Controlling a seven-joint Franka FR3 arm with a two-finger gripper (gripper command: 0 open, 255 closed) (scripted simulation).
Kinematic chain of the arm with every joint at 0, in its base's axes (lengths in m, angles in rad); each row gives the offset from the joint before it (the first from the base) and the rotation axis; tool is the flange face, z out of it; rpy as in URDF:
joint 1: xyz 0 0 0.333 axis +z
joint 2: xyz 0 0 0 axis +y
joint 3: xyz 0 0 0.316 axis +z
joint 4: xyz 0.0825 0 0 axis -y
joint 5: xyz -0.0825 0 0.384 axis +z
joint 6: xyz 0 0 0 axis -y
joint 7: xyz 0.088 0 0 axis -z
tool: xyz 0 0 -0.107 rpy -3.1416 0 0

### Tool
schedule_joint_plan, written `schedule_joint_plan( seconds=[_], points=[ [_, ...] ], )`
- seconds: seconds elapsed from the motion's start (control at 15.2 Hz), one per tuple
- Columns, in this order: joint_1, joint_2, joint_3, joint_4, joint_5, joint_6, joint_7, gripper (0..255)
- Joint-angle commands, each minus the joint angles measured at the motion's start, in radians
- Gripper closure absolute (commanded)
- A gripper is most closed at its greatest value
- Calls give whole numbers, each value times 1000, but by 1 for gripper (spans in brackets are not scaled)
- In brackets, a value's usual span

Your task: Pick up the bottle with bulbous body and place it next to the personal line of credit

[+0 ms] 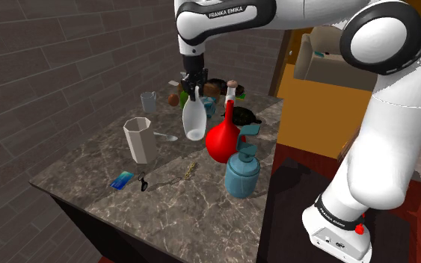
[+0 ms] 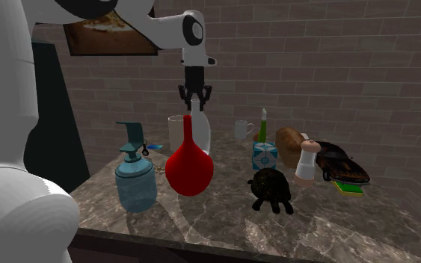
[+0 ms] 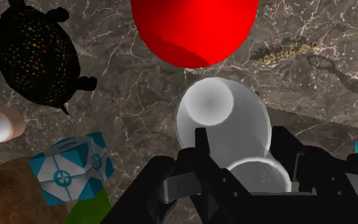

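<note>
A white bottle (image 1: 194,119) with a slim neck and a wide rounded body hangs upright from my gripper (image 1: 193,88), which is shut on its neck. It appears lifted a little off the marble table (image 1: 201,205). In the second exterior view the white bottle (image 2: 204,131) sits partly behind a red round flask (image 2: 189,168), under the gripper (image 2: 194,101). The wrist view looks down on the bottle (image 3: 222,124) clasped between the fingers (image 3: 201,141). The blue card (image 1: 121,180) lies near the table's front-left corner in the shoulder view, well apart from the bottle.
The red flask (image 1: 222,138) and a blue pump dispenser (image 1: 241,173) stand just right of the bottle. A white hexagonal cup (image 1: 139,140) stands above the card. A dark turtle (image 2: 271,189), a blue-white cube (image 2: 265,155), bread (image 2: 291,144) and a shaker (image 2: 306,161) crowd the far end.
</note>
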Motion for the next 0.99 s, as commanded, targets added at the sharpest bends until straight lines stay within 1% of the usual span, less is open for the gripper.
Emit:
schedule_joint_plan(
  seconds=[0.0, 0.46, 0.73, 0.86, 0.92],
  points=[
    [24, -1, 16, 0, 0, -2, 42, 255],
    [118, 44, 77, 63, -3, -24, 194, 255],
    [174, 92, 108, 130, -8, -45, 280, 255],
    [209, 129, 125, 184, -14, -63, 331, 255],
    [209, 129, 125, 170, -14, -49, 331, 255]
  ],
)
